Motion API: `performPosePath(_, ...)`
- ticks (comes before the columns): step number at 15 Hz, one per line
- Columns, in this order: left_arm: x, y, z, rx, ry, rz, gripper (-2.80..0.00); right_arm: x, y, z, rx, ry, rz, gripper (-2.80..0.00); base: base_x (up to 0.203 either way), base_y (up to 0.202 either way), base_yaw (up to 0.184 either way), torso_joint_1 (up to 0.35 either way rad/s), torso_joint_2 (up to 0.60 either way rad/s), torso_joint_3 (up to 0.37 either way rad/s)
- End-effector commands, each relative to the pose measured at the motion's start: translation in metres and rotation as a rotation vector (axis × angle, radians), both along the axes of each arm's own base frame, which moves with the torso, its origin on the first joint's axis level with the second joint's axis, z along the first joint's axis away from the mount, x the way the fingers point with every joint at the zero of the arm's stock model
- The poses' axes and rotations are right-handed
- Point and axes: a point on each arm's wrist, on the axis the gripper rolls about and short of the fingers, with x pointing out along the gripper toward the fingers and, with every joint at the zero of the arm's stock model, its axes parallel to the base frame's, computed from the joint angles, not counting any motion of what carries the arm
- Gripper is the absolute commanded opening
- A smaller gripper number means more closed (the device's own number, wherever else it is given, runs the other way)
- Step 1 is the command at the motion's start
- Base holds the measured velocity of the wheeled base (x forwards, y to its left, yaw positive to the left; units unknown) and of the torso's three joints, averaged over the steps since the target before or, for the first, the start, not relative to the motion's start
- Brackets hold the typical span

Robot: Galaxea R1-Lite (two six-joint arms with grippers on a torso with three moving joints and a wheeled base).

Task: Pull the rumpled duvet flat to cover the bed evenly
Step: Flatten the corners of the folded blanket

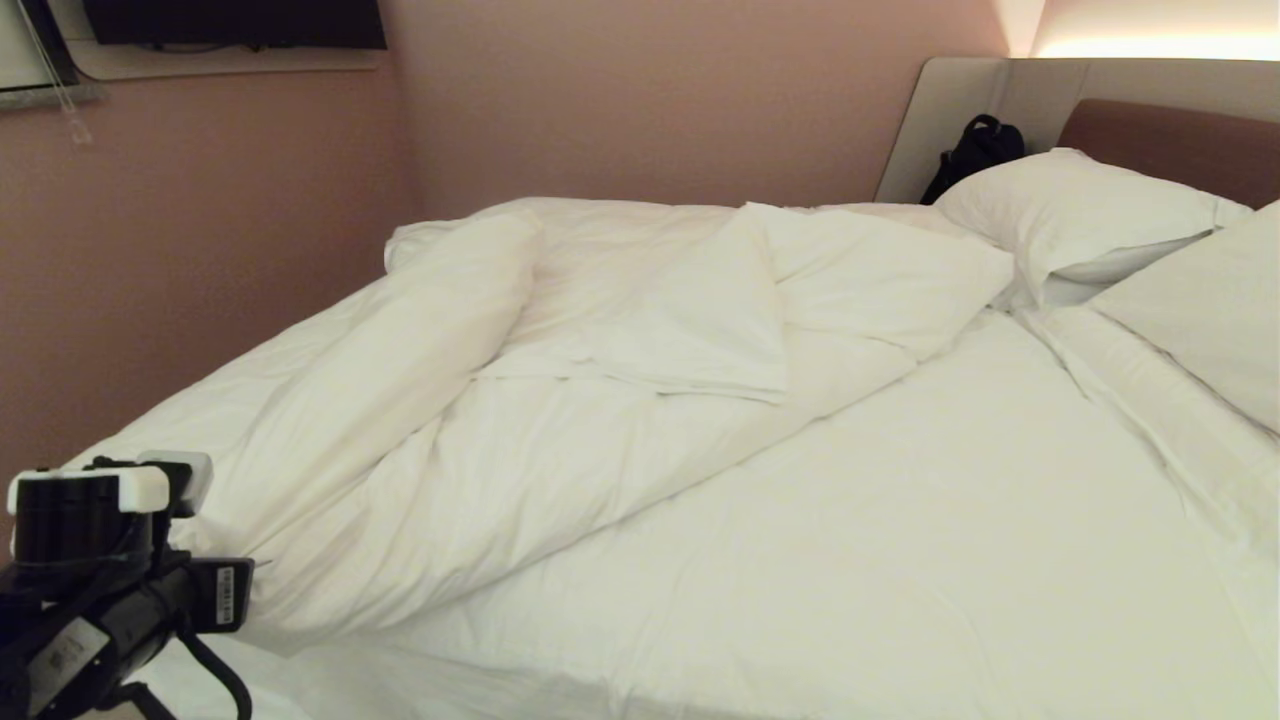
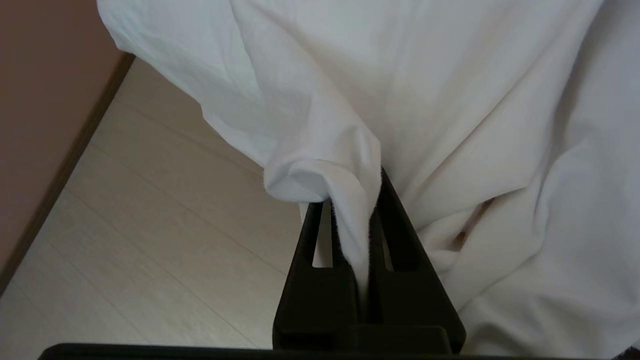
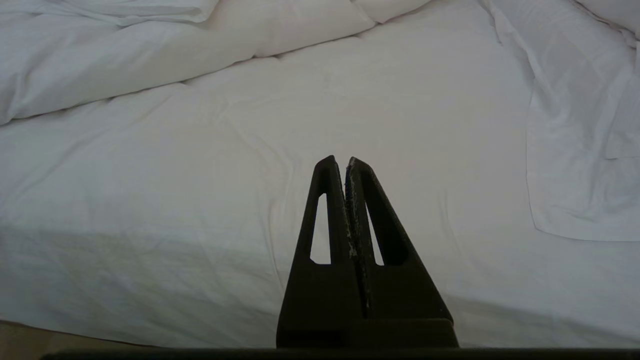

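Clearly the left tool [image 2: 356, 200] is clamped on a fold at the edge of the thick, puffy white duvet [image 1: 560, 400], which lies bunched diagonally across the far left half of the wide white-sheeted bed [image 1: 900, 560]. Pull steadily outward and keep the cloth taut, so the fold should not slip. The right tool [image 3: 341, 162] hangs pressed together, empty, above the sheet.

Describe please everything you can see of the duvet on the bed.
The duvet is a large, thick, puffy white quilt, plain and softly creased. It lies rumpled over the left and far part of the bed, with one long rolled fold on the left and a flap folded back in the middle. Its near left edge hangs off above the pale floor, where the left gripper pinches a fold of it.
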Motion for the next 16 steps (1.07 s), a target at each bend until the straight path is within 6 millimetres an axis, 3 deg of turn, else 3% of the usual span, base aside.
performPosePath(1, -0.002, 0.000, -0.007, -0.002, 0.033, 0.003, -2.80, 0.000, 0.000, 0.000, 0.001, 0.000, 0.000, -2.80, 0.000, 0.000, 0.000, 0.000, 0.00, 0.000)
performPosePath(4, -0.002, 0.000, -0.015, -0.010, 0.068, 0.003, -2.80, 0.000, 0.000, 0.000, 0.000, 0.000, 0.000, -2.80, 0.000, 0.000, 0.000, 0.000, 0.00, 0.000)
performPosePath(5, -0.001, 0.000, -0.015, -0.017, 0.063, 0.010, 0.00, 0.000, 0.000, 0.000, 0.000, 0.000, 0.000, -2.80, 0.000, 0.000, 0.000, 0.000, 0.00, 0.000)
performPosePath(9, -0.005, -0.002, 0.000, -0.066, -0.035, -0.015, 0.00, 0.000, 0.000, 0.000, 0.000, 0.000, 0.000, -2.80, 0.000, 0.000, 0.000, 0.000, 0.00, 0.000)
performPosePath(16, -0.009, -0.003, 0.075, -0.218, -0.517, -0.029, 0.00, 0.000, 0.000, 0.000, 0.000, 0.000, 0.000, -2.80, 0.000, 0.000, 0.000, 0.000, 0.00, 0.000)
